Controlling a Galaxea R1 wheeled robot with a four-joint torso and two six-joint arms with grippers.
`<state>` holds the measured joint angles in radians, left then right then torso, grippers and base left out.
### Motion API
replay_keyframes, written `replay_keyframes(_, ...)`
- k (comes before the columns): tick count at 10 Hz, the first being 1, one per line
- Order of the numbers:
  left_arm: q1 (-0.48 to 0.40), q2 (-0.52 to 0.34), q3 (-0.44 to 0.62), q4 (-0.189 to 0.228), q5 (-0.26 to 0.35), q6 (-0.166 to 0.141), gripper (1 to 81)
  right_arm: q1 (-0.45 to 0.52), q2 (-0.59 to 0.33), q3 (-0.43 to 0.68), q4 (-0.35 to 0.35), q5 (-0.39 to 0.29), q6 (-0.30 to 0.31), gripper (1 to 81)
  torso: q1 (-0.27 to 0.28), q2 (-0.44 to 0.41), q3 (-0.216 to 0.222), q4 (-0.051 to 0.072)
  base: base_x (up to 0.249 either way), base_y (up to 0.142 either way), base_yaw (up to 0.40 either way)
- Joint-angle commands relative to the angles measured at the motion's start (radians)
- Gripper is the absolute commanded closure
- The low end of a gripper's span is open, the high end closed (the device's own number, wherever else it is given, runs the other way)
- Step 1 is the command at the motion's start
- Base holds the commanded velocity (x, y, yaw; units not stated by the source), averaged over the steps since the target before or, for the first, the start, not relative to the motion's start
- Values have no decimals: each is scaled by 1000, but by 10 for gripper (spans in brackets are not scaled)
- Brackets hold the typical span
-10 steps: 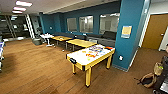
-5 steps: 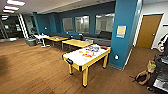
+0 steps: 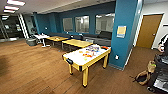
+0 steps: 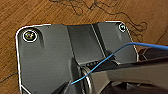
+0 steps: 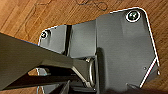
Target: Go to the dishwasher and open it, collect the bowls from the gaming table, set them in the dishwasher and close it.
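Both wrist views look down past the robot's own dark plate and jointed bar to a wooden floor (image 4: 50, 12); whether either claw is apart or together cannot be told here. A thin blue cable (image 4: 105, 60) crosses the left wrist view. In the head view, the gaming table (image 3: 75, 60), white-topped with yellow edges and legs, stands in the middle of an open office room, just beside a teal pillar (image 3: 123, 35). Small orange and pale bowls (image 3: 86, 55) sit on its top, with colourful game boxes (image 3: 93, 48) near the far end. Plain yellow-wood tables (image 3: 76, 43) stand behind it, before dark sofas (image 3: 100, 37) along a teal wall with windows. At the right edge, a person (image 3: 163, 43) stands near a brown door (image 3: 148, 31).
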<state>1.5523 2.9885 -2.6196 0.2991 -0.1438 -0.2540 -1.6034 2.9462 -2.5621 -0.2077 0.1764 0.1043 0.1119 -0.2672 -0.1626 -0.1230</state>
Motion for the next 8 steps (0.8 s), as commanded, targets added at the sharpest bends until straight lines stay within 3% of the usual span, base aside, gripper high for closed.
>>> replay_keyframes(1, -44, -3, 4, 3, 43, 7, 10, 41, -2, 5, -12, -41, -3, 10, 0, 0, 0, 0, 67, 0, 0)
replay_keyframes(8, -42, -3, 4, 5, 43, 7, 10, 41, -2, 5, -12, -41, -3, 10, -2, -1, 0, 0, 111, 0, 0)
